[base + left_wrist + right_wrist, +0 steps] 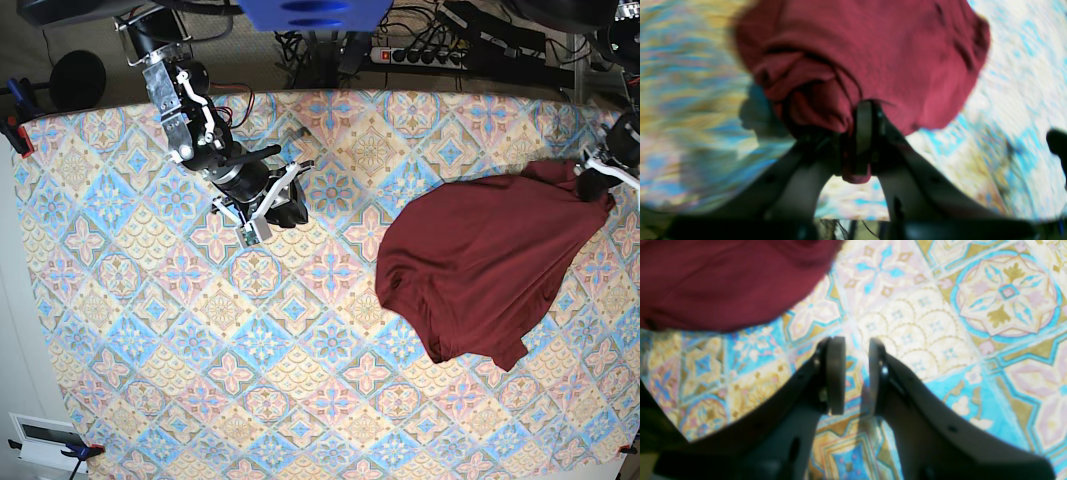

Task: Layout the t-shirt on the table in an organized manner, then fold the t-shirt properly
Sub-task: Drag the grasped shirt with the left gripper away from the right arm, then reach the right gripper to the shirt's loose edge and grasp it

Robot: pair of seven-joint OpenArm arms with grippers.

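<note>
You had the table (150,330) almost bare, with the t-shirt (480,265) as the landmark: it lay bunched on the side of the table where your left arm worked, stretched from a low rounded bulk up toward a pulled corner at the table's edge. So its long axis ran diagonally, from that corner down toward the middle of the table.

Your left gripper (860,140) was at that far corner of the t-shirt, and its jaws were pressed together on a fold of the maroon fabric, which came out between them in the left wrist view. The blur there suggested that this arm was in motion.

Your right gripper (856,373) was well apart from the t-shirt, on the opposite side, with jaws a little apart and nothing between them. In its own view only an edge of the garment showed beyond the fingertips. I judged that the left arm was the nearer one for spreading; the right one needed to travel across to the free end.
</note>
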